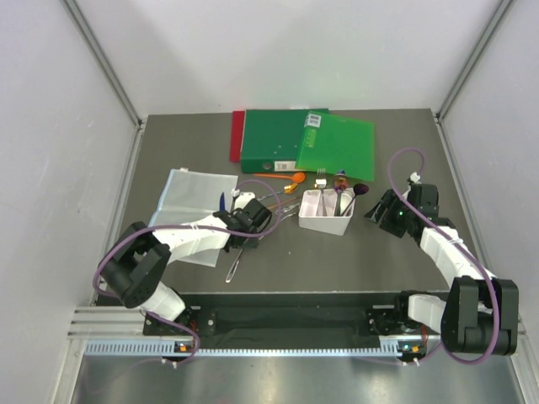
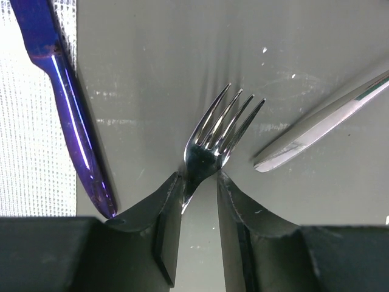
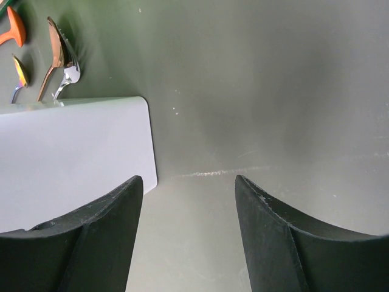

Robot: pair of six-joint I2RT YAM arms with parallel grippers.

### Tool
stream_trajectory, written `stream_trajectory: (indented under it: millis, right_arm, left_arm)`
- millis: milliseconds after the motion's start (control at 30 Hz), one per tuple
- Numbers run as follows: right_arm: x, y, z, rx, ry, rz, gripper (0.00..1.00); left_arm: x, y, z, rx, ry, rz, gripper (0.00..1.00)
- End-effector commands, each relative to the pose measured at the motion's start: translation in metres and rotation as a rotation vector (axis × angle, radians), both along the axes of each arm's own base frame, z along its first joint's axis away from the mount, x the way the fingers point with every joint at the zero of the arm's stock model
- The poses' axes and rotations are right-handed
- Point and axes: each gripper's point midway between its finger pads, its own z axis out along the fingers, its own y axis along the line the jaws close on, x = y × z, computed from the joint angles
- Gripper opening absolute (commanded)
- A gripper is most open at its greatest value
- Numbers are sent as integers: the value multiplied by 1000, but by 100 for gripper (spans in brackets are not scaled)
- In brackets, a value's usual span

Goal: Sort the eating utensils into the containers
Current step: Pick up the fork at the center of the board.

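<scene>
1. Dark grey table [image 1: 337, 261], white walls [image 1: 295, 50] all round (like a big box).
2. L gripper [image 2: 199, 179] is slightly open around silver fork's neck, near table's middle.
3. R gripper [image 3: 188, 182] is wide apart w/ nothing in it, just beside white bin [image 3: 73, 146].

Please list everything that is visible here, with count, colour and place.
table: one, dark grey, underneath everything.
folders: several, green and red, far edge.
plastic sheet: one, clear, left side.
bin: one, white, centre, utensils inside.
orange spoon: one, orange, beyond bin.
blue knife: one, dark blue, at sheet's edge.
silver fork: one, silver, between left hand's fingers.
silver utensil: one, silver, right of fork.
left hand: one, black, slightly open around fork.
right hand: one, black, open, beside bin.
</scene>
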Motion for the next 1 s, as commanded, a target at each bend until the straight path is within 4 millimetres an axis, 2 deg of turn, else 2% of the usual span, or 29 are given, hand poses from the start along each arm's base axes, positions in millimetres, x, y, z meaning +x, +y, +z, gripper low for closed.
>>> stream_trajectory:
  millis: [0, 167, 333, 600, 700, 733, 767, 867, 967]
  right_arm:
    - [11, -2, 14, 4, -55, -5, 62]
    - [9, -2, 13, 5, -54, -8, 63]
    - [8, -1, 10, 9, -53, -12, 62]
    - [8, -1, 11, 12, -55, -13, 63]
    - [9, -1, 13, 11, -58, -14, 62]
    - [9, -1, 13, 13, -58, -14, 62]
    - [10, -1, 14, 13, -61, -12, 63]
    - [11, -1, 15, 15, -62, -12, 63]
    - [11, -1, 14, 12, -62, -11, 62]
  left_arm:
    - [-53, 31, -47, 109, 248, -13, 35]
    - [-64, 38, -50, 127, 294, 6, 35]
    - [-66, 46, -39, 133, 272, 27, 34]
    - [-73, 46, -33, 137, 308, 14, 29]
    - [-75, 48, -33, 146, 319, 10, 22]
    - [-74, 47, -33, 148, 318, 9, 17]
    - [-74, 47, -34, 151, 321, 8, 7]
    - [-75, 47, -36, 160, 334, -4, 0]
    - [-74, 44, -36, 152, 338, -12, 0]
